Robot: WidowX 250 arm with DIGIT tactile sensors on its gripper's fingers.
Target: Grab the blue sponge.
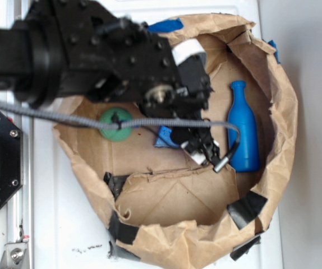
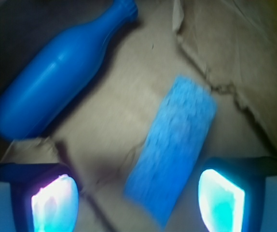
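One blue sponge (image 2: 173, 147) flat on the paper, its near end between the spread claw (image 2: 138, 200) fingers.

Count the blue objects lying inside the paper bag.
2. The blue bottle lies along the bag's right side; the blue sponge lies flat on the bag floor, between the open gripper fingers. The arm covers part of the floor, so more may be hidden.

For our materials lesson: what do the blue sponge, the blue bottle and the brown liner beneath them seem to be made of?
Blue sponge: likely soft foam, matte, with a speckled, porous face. Blue bottle: probably hard plastic, smooth and glossy, with soft highlights. Brown liner: looks like kraft paper, dull, creased and torn, patched with black tape.
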